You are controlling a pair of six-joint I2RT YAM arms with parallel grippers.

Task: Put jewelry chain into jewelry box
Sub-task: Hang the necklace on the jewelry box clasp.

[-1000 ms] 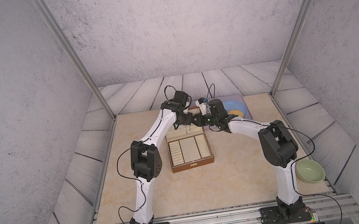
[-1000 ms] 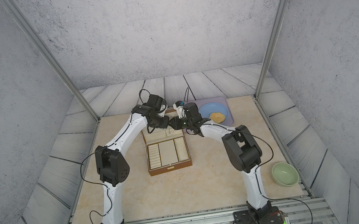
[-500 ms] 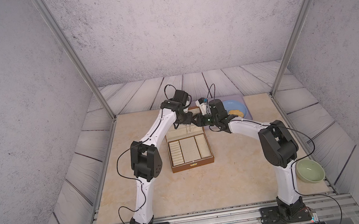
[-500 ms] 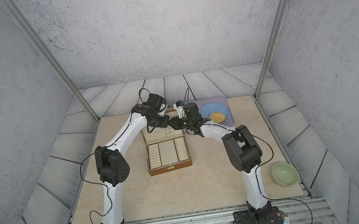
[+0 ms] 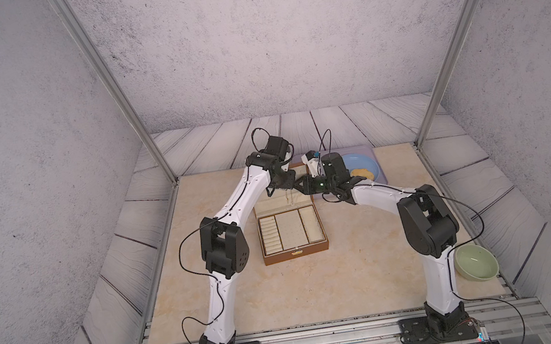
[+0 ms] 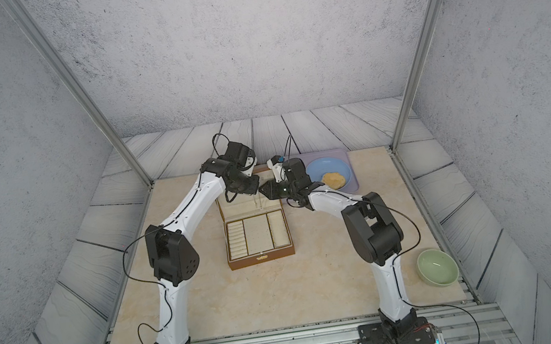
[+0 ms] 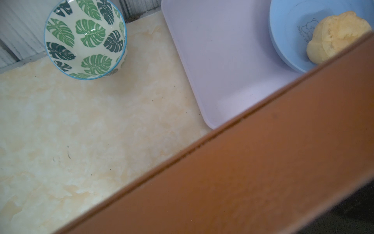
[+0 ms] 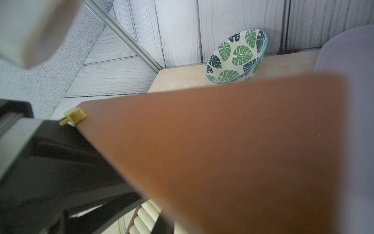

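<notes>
The jewelry box (image 5: 294, 249) (image 6: 260, 258) stands open mid-table, its cream compartments facing up and its lid raised at the far side. The lid's brown outer face fills the left wrist view (image 7: 263, 172) and the right wrist view (image 8: 222, 141), with a brass clasp (image 8: 73, 116) at its edge. A thin jewelry chain (image 5: 288, 197) (image 6: 256, 203) hangs down the lid's cream inside. My left gripper (image 5: 288, 182) (image 6: 255, 186) is at the lid's top edge, with its jaws hidden. From the other side, my right gripper (image 5: 300, 188) (image 6: 264, 191) reaches in front of the lid's inside, part open.
A lilac tray (image 5: 379, 165) (image 7: 222, 60) lies behind the box at the right. It holds a blue plate (image 5: 356, 161) with a yellow pastry (image 5: 362, 172). A leaf-patterned bowl (image 7: 85, 38) (image 8: 236, 55) sits at the back. A green bowl (image 5: 476, 261) is front right.
</notes>
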